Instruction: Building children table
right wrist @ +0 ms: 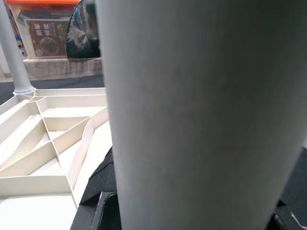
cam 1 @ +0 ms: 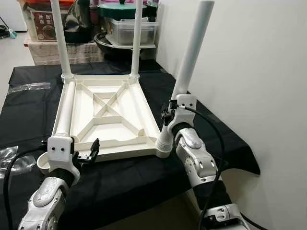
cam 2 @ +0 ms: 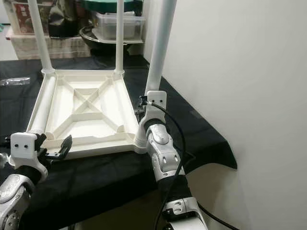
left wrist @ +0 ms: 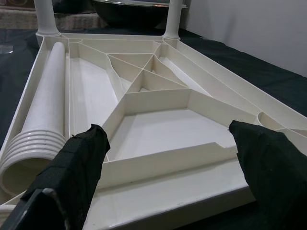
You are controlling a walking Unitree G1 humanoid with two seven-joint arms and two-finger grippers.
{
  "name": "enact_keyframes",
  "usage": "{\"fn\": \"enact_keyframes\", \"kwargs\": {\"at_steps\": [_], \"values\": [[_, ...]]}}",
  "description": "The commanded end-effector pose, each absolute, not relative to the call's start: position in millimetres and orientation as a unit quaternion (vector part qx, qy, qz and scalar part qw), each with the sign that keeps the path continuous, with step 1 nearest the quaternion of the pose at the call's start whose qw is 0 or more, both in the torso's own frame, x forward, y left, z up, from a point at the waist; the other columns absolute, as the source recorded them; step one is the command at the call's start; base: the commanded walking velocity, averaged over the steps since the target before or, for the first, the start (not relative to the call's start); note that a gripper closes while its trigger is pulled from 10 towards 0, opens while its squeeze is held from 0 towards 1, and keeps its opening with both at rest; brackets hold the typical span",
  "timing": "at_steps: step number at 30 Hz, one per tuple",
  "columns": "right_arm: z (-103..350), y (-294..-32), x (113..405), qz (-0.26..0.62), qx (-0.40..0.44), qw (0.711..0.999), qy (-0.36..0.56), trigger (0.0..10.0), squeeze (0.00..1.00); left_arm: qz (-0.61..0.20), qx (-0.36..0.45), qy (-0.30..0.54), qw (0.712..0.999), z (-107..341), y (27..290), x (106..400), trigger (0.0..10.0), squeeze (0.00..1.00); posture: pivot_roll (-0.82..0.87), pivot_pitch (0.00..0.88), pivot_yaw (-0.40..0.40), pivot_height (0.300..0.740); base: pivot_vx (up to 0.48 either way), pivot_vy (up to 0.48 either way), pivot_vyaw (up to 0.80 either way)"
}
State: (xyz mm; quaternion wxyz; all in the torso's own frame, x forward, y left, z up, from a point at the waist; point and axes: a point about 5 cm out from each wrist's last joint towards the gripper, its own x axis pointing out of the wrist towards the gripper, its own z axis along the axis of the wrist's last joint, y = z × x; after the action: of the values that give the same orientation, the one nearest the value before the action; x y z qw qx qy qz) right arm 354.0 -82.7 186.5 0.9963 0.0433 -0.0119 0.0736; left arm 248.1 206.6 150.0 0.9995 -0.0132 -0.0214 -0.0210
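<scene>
A white plastic tabletop lies upside down on a black cloth. Two white legs stand upright in its far corners. A third leg leans outward, its foot in the near right corner socket. My right gripper is shut around this leg low down, and in the right wrist view the leg stands close between the fingers. A fourth leg lies loose inside the tabletop along its left rim. My left gripper is open at the near left edge, its fingers wide apart.
The black cloth ends close to a white wall on the right. Behind the table are stacked boxes, a lidded plastic container and a dark wok. Clear plastic wrappers lie on the cloth at the left.
</scene>
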Motion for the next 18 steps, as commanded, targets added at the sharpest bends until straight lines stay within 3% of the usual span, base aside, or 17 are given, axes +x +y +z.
{"fn": "enact_keyframes", "kwargs": {"at_steps": [1, 18], "values": [[159.7, -86.9, 351.0, 0.069, 0.033, 0.996, 0.054, 10.0, 0.00, -0.029, -0.016, -0.018, 0.999, 147.0, 202.1, 247.4, 10.0, 0.00, 0.08, 0.000, -0.117, 0.740, 0.000, 0.000, 0.00], [165.6, -86.7, 350.7, 0.071, 0.041, 0.996, 0.046, 10.0, 0.00, -0.029, -0.018, -0.018, 0.999, 146.6, 201.4, 247.3, 10.0, 0.00, 0.08, 0.000, -0.119, 0.740, 0.000, 0.000, 0.00]]}}
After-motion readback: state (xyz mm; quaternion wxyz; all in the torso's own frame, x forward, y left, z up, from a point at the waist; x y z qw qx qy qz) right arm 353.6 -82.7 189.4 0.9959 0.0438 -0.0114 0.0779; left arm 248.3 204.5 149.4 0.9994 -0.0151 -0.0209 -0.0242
